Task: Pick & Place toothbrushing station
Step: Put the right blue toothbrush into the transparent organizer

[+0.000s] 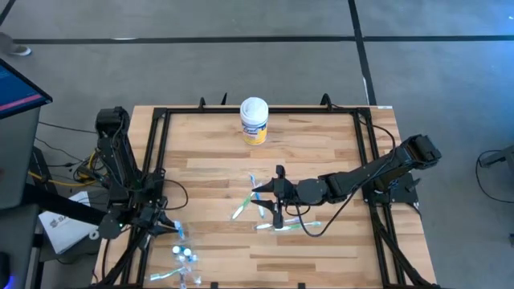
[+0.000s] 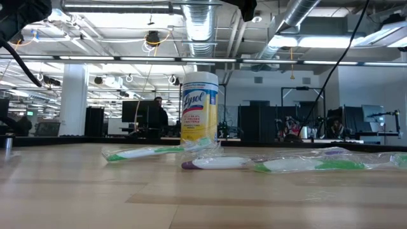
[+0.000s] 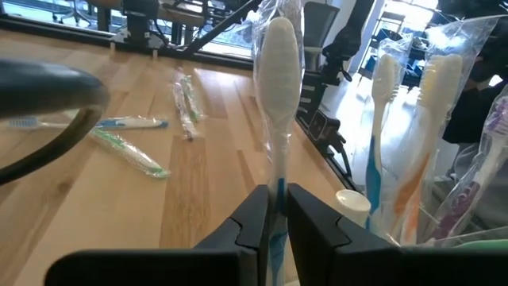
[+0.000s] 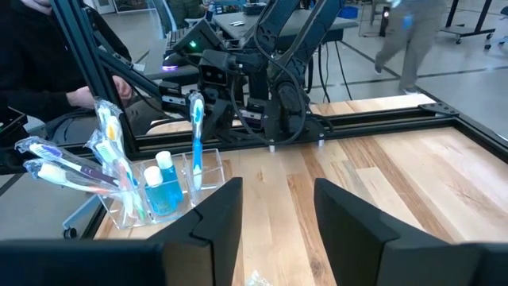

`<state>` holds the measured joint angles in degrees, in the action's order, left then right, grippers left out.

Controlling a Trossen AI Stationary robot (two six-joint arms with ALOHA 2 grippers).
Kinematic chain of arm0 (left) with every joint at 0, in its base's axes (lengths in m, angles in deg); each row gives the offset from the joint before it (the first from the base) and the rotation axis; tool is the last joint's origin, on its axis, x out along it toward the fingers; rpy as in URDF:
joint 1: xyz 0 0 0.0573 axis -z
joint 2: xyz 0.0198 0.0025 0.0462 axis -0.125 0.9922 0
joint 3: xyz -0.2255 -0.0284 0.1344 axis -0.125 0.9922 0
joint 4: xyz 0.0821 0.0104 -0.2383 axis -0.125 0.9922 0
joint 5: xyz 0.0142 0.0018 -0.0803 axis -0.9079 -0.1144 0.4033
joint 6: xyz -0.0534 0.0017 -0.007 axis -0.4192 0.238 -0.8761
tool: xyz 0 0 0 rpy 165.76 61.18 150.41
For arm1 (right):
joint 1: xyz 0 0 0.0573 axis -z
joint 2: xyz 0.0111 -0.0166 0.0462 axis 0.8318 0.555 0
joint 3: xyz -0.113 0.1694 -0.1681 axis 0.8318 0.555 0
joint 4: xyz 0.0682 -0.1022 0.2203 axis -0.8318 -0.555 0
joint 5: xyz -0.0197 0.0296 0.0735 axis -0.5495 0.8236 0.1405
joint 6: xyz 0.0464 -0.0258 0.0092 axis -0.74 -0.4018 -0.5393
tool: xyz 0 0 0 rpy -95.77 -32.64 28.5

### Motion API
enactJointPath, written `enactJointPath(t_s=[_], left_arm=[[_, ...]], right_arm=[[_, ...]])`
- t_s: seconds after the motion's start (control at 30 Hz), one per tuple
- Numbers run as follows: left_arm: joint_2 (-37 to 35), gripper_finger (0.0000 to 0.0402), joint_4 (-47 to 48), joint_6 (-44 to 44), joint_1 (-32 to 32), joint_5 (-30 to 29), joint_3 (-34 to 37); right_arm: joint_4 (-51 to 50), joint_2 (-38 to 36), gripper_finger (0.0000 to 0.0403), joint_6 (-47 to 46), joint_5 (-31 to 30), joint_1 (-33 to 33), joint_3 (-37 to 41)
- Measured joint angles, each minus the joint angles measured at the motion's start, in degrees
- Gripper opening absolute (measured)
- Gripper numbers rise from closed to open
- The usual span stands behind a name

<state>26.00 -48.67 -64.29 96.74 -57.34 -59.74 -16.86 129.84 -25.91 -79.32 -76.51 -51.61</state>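
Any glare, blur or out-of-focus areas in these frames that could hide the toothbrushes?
High view: even light, brushes tiny. Low view: bright ceiling lights, wipes canister sharp, near toothbrushes soft. Left wrist view: wrapped toothbrush in the left gripper sharp, wrapper glinting. Right wrist view: right gripper blurred, walking person smeared.

A clear plastic holder (image 4: 163, 191) stands at the desk's near left corner, holding several wrapped toothbrushes (image 4: 71, 171) that lean outward and two small teal bottles upright. One blue-handled toothbrush (image 4: 196, 135) with a white head stands upright over the holder, pinched in the left gripper's (image 3: 278, 214) jaws. More wrapped toothbrushes (image 1: 269, 210), green, blue and white, lie scattered flat mid-desk.
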Motion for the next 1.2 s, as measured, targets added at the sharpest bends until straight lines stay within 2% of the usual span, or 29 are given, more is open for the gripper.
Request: enactJointPath(t_s=[0.4, 0.9, 1.2], left_arm=[[0.0, 0.0039, -0.4, -2.6, 0.0, 0.0, 1.0], [0.0, 0.0139, -1.7, -2.8, 0.0, -0.6, 1.1], [0.0, 0.0156, -2.0, 0.4, -2.7, -5.0, 1.1]], right_arm=[[0.0, 0.0, 0.0151, 0.0, 0.0, 0.0, 0.0], [-0.8, 0.0, 0.0151, 0.0, 0.0, 0.0, 0.0], [-4.0, 0.0, 0.0159, -0.1, 0.0, 0.0, 0.0]])
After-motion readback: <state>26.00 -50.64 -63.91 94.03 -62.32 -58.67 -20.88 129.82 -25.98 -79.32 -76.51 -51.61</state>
